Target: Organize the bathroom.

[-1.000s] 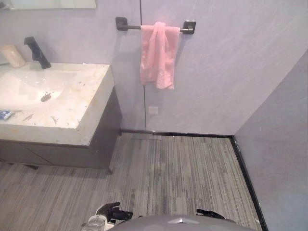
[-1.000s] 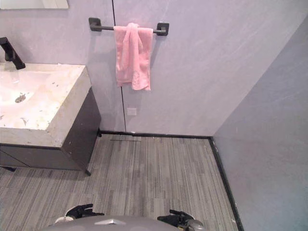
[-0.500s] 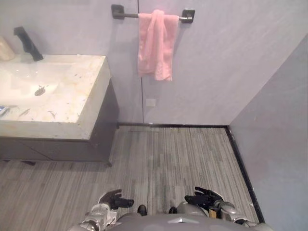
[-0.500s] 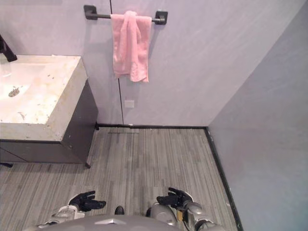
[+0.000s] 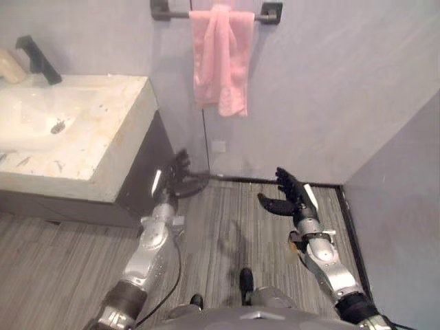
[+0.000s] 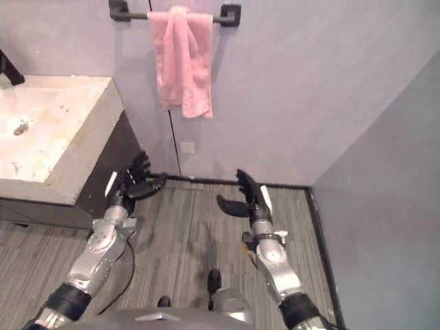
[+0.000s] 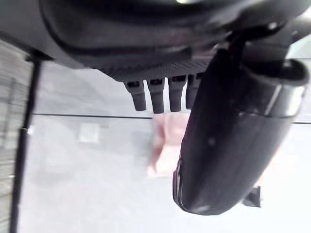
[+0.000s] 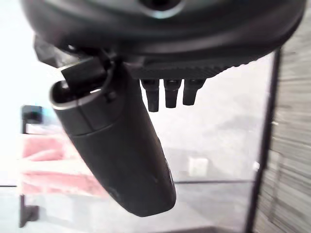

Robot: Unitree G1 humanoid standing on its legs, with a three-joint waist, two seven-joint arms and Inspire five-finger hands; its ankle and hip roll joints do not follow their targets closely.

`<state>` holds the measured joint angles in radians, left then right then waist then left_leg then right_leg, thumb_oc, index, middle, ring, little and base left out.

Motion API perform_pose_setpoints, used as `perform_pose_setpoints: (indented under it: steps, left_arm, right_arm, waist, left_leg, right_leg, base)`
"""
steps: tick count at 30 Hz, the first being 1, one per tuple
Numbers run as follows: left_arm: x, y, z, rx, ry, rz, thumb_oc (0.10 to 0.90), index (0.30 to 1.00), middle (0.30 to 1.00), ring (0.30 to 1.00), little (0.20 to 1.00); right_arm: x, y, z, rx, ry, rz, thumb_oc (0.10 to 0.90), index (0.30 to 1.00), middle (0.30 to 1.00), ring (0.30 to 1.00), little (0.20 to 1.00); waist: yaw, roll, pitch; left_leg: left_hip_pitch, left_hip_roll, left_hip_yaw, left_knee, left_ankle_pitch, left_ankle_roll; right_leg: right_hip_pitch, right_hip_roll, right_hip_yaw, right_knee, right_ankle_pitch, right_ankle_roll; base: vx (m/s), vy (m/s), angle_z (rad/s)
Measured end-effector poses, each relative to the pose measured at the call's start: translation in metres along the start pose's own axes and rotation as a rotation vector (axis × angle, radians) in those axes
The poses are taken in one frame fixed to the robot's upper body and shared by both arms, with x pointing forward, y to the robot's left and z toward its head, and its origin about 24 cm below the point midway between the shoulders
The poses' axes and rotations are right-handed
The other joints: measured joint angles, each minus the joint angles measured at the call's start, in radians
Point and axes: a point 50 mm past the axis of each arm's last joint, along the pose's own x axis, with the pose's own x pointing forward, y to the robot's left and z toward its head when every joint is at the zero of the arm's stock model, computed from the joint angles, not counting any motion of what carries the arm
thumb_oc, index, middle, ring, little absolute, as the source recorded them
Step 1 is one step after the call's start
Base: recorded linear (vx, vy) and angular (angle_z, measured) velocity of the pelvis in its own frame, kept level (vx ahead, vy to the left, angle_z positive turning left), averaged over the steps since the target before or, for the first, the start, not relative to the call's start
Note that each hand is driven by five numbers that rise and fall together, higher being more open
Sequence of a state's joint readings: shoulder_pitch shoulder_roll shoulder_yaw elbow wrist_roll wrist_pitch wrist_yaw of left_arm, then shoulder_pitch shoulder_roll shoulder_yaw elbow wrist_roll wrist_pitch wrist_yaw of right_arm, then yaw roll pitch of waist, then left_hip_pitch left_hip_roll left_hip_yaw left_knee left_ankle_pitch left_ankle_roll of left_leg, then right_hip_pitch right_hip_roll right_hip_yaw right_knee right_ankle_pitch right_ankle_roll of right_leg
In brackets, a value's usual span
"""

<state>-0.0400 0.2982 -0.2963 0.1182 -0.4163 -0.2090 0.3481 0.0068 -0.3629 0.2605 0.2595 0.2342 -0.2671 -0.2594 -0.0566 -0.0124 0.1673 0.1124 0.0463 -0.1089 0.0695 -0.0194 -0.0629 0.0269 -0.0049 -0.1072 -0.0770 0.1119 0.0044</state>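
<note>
A pink towel (image 5: 218,58) hangs bunched over a dark wall rail (image 5: 170,12), high on the back wall. In the wrist views the pink towel (image 7: 165,145) (image 8: 53,172) shows past each hand. My left hand (image 5: 174,176) is raised beside the vanity's corner, fingers straight and spread, holding nothing. To its right, my right hand (image 5: 289,194) is lifted in front of the wall, also open and empty. Both hands are well below the towel.
A white stone basin (image 5: 117,137) on a dark cabinet (image 5: 148,175) stands at the left, with a black tap (image 5: 38,58) and a pale bottle (image 5: 9,66) at its back. Grey plank floor (image 5: 227,227) lies ahead. A side wall (image 5: 412,227) closes in on the right.
Both arms have risen from the bottom edge to mid-height, hands spread toward the wall. The camera has shifted, so the towel and basin sit a little differently in view.
</note>
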Motion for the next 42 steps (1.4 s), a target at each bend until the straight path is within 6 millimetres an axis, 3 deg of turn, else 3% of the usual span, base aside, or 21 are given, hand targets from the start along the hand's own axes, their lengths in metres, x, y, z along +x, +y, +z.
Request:
perform_pose_setpoints:
  steps: [4, 6, 7, 9, 11, 12, 14, 17, 21, 22, 24, 25, 26, 28, 29, 30, 31, 33, 37, 41, 42]
  left_arm:
    - [-0.004, 0.012, -0.004, 0.081, -0.004, 0.082, 0.8, 0.9, 0.9, 0.9, 0.9]
    - [-0.009, 0.017, -0.009, 0.103, 0.013, 0.121, 0.8, 0.9, 0.9, 0.9, 0.9]
    - [-0.012, 0.019, -0.012, 0.109, 0.022, 0.134, 0.8, 0.9, 0.9, 0.9, 0.9]
    - [-0.014, 0.022, -0.015, 0.151, 0.025, 0.156, 0.8, 0.9, 0.9, 0.9, 0.9]
    - [-0.014, 0.023, -0.015, 0.155, 0.022, 0.17, 0.8, 0.9, 0.9, 0.9, 0.9]
    - [-0.014, 0.024, -0.015, 0.156, 0.023, 0.185, 0.8, 0.9, 0.9, 0.9, 0.9]
    - [-0.014, 0.025, -0.015, 0.158, 0.022, 0.193, 0.8, 0.9, 0.9, 0.9, 0.9]
    - [-0.014, 0.026, -0.019, 0.162, 0.027, 0.192, 0.8, 0.9, 0.9, 0.9, 0.9]
    - [-0.021, 0.031, -0.029, 0.179, 0.072, 0.193, 0.8, 0.9, 0.9, 0.9, 0.9]
    - [-0.022, 0.032, -0.03, 0.181, 0.081, 0.167, 0.8, 0.9, 0.9, 0.9, 0.9]
    - [-0.019, 0.037, -0.024, 0.185, 0.059, 0.152, 0.8, 0.9, 0.9, 0.9, 0.9]
    - [-0.018, 0.036, -0.02, 0.195, 0.044, 0.108, 0.8, 0.9, 0.9, 0.9, 0.9]
    - [-0.018, 0.036, -0.02, 0.195, 0.044, 0.108, 0.8, 0.9, 0.9, 0.9, 0.9]
    - [-0.014, 0.018, -0.008, 0.167, -0.007, -0.003, 0.8, 0.9, 0.9, 0.9, 0.9]
    - [-0.014, 0.018, -0.008, 0.167, -0.007, -0.003, 0.8, 0.9, 0.9, 0.9, 0.9]
    - [-0.01, 0.011, -0.002, 0.169, -0.031, -0.046, 0.8, 0.9, 0.9, 0.9, 0.9]
    - [-0.009, 0.007, -0.001, 0.173, -0.039, -0.065, 0.8, 0.9, 0.9, 0.9, 0.9]
    - [-0.01, 0.009, -0.002, 0.188, -0.03, -0.062, 0.8, 0.9, 0.9, 0.9, 0.9]
    - [-0.008, 0.014, 0.0, 0.196, -0.036, -0.025, 0.8, 0.9, 0.9, 0.9, 0.9]
    - [-0.01, 0.019, -0.002, 0.186, -0.024, 0.012, 0.8, 0.9, 0.9, 0.9, 0.9]
    - [-0.012, 0.022, -0.003, 0.19, -0.017, 0.024, 0.8, 0.9, 0.9, 0.9, 0.9]
  right_arm:
    - [0.001, 0.002, 0.02, -0.016, -0.12, 0.006, 0.8, 0.9, 0.9, 0.9, 0.9]
    - [0.001, 0.007, 0.025, -0.045, -0.161, 0.029, 0.8, 0.9, 0.9, 0.9, 0.9]
    - [0.002, 0.008, 0.026, -0.045, -0.17, 0.033, 0.8, 0.9, 0.9, 0.9, 0.9]
    - [0.005, 0.009, 0.029, -0.048, -0.182, 0.029, 0.8, 0.9, 0.9, 0.9, 0.9]
    - [0.007, 0.009, 0.032, -0.052, -0.194, 0.026, 0.8, 0.9, 0.9, 0.9, 0.9]
    - [0.009, 0.01, 0.034, -0.055, -0.201, 0.024, 0.8, 0.9, 0.9, 0.9, 0.9]
    - [0.01, 0.012, 0.035, -0.055, -0.207, 0.027, 0.8, 0.9, 0.9, 0.9, 0.9]
    - [0.009, 0.013, 0.036, -0.088, -0.22, 0.021, 0.8, 0.9, 0.9, 0.9, 0.9]
    - [0.009, 0.009, 0.035, -0.099, -0.218, 0.005, 0.8, 0.9, 0.9, 0.9, 0.9]
    - [0.009, 0.004, 0.036, -0.113, -0.219, -0.01, 0.8, 0.9, 0.9, 0.9, 0.9]
    - [0.008, 0.006, 0.039, -0.118, -0.239, -0.024, 0.8, 0.9, 0.9, 0.9, 0.9]
    - [0.008, 0.007, 0.043, -0.129, -0.266, -0.04, 0.8, 0.9, 0.9, 0.9, 0.9]
    - [0.008, 0.007, 0.043, -0.129, -0.266, -0.04, 0.8, 0.9, 0.9, 0.9, 0.9]
    - [0.006, 0.011, 0.05, -0.111, -0.307, -0.104, 0.8, 0.9, 0.9, 0.9, 0.9]
    - [0.006, 0.011, 0.05, -0.111, -0.307, -0.104, 0.8, 0.9, 0.9, 0.9, 0.9]
    - [0.005, 0.012, 0.053, -0.067, -0.323, -0.217, 0.8, 0.9, 0.9, 0.9, 0.9]
    - [0.003, 0.011, 0.052, -0.038, -0.315, -0.292, 0.8, 0.9, 0.9, 0.9, 0.9]
    - [0.0, 0.01, 0.052, -0.018, -0.322, -0.397, 0.8, 0.9, 0.9, 0.9, 0.9]
    - [-0.002, 0.005, 0.051, -0.004, -0.322, -0.494, 0.8, 0.9, 0.9, 0.9, 0.9]
    - [-0.003, 0.013, 0.05, -0.011, -0.318, -0.442, 0.8, 0.9, 0.9, 0.9, 0.9]
    - [-0.003, 0.016, 0.05, -0.023, -0.323, -0.409, 0.8, 0.9, 0.9, 0.9, 0.9]
  waist:
    - [0.028, -0.051, -0.003]
    - [0.037, -0.064, 0.0]
    - [0.039, -0.063, -0.001]
    - [0.053, -0.062, -0.001]
    - [0.056, -0.062, 0.0]
    - [0.066, -0.062, 0.0]
    - [0.086, -0.053, 0.001]
    - [0.083, -0.036, 0.005]
    - [0.091, 0.014, 0.006]
    - [0.092, 0.04, 0.007]
    - [0.113, 0.022, 0.003]
    - [0.11, 0.019, 0.004]
    - [0.11, 0.019, 0.004]
    - [0.101, 0.011, 0.007]
    - [0.101, 0.011, 0.007]
    - [0.103, 0.024, 0.015]
    - [0.09, 0.02, 0.016]
    - [0.066, 0.022, 0.017]
    - [0.043, 0.019, 0.014]
    - [0.057, -0.01, -0.002]
    - [0.063, -0.033, -0.016]
  left_leg:
    - [-0.181, -0.025, 0.037, 0.396, -0.015, -0.008]
    - [-0.221, -0.02, 0.06, 0.447, -0.037, 0.001]
    - [-0.228, -0.018, 0.063, 0.428, -0.038, 0.002]
    - [-0.202, -0.011, 0.094, 0.236, -0.032, 0.006]
    - [-0.183, -0.005, 0.107, 0.045, 0.006, 0.008]
    - [-0.165, 0.006, 0.105, -0.092, 0.054, 0.002]
    - [-0.163, 0.03, 0.105, -0.155, 0.101, -0.001]
    - [-0.23, 0.06, 0.108, -0.13, 0.131, -0.013]
    - [-0.259, 0.071, 0.108, -0.122, 0.13, -0.013]
    - [-0.226, 0.055, 0.12, -0.13, 0.167, -0.002]
    - [-0.196, -0.025, 0.139, -0.134, 0.18, 0.021]
    - [-0.173, -0.058, 0.142, -0.153, 0.197, 0.061]
    - [-0.173, -0.058, 0.142, -0.153, 0.197, 0.061]
    - [-0.13, -0.113, 0.157, -0.155, 0.158, 0.121]
    - [-0.13, -0.113, 0.157, -0.155, 0.158, 0.121]
    - [-0.1, -0.106, 0.158, -0.154, 0.153, 0.137]
    - [-0.078, -0.111, 0.158, -0.154, 0.123, 0.16]
    - [-0.053, -0.111, 0.173, -0.155, 0.12, 0.156]
    - [-0.039, -0.109, 0.196, -0.154, 0.101, 0.148]
    - [-0.036, -0.111, 0.212, -0.154, 0.081, 0.115]
    - [-0.035, -0.115, 0.218, -0.155, 0.071, 0.099]
  right_leg:
    - [0.031, -0.008, -0.002, 0.003, -0.016, -0.057]
    - [0.053, -0.004, -0.002, 0.0, -0.026, -0.07]
    - [0.061, 0.001, -0.001, -0.001, -0.036, -0.071]
    - [0.07, 0.008, 0.004, -0.003, -0.053, -0.061]
    - [0.074, 0.013, 0.005, -0.003, -0.062, -0.06]
    - [0.081, 0.017, 0.01, -0.003, -0.065, -0.057]
    - [0.094, 0.027, 0.026, -0.003, -0.072, -0.058]
    - [0.12, 0.026, 0.033, -0.003, -0.111, -0.074]
    - [0.161, -0.014, 0.061, -0.003, -0.157, -0.015]
    - [0.183, -0.038, 0.084, -0.004, -0.18, 0.021]
    - [0.189, -0.118, 0.105, 0.008, -0.186, 0.029]
    - [0.2, -0.151, 0.098, 0.013, -0.181, 0.039]
    - [0.2, -0.151, 0.098, 0.013, -0.181, 0.039]
    - [0.2, -0.199, 0.078, 0.072, -0.147, 0.089]
    - [0.2, -0.199, 0.078, 0.072, -0.147, 0.089]
    - [0.105, -0.208, 0.078, 0.309, -0.184, 0.149]
    - [0.039, -0.21, 0.092, 0.451, -0.199, 0.157]
    - [-0.029, -0.216, 0.103, 0.561, -0.214, 0.138]
    - [-0.062, -0.206, 0.088, 0.336, -0.195, 0.144]
    - [-0.028, -0.183, 0.093, 0.054, -0.054, 0.14]
    - [-0.015, -0.183, 0.094, -0.002, -0.022, 0.135]
  base:
    - [0.14, -0.131, -0.07]
    - [0.19, -0.015, -0.01]
    - [0.26, 0.028, -0.04]
    - [0.29, 0.079, -0.02]
    - [0.27, 0.086, 0.05]
    - [0.2, 0.087, -0.11]
    - [0.23, 0.108, -0.25]
    - [0.29, 0.148, 0.0]
    - [0.4, 0.285, -0.22]
    - [0.39, 0.304, -0.52]
    - [0.41, 0.309, -0.58]
    - [0.18, 0.139, -0.23]
    - [0.25, 0.212, -0.05]
    - [0.22, 0.199, -0.04]
    - [0.18, 0.219, -0.12]
    - [0.23, 0.237, -0.05]
    - [0.26, 0.252, -0.07]
    - [0.13, 0.061, -0.03]
    - [0.11, -0.053, -0.13]
    - [0.09, -0.189, -0.17]
    - [0.09, -0.286, -0.15]
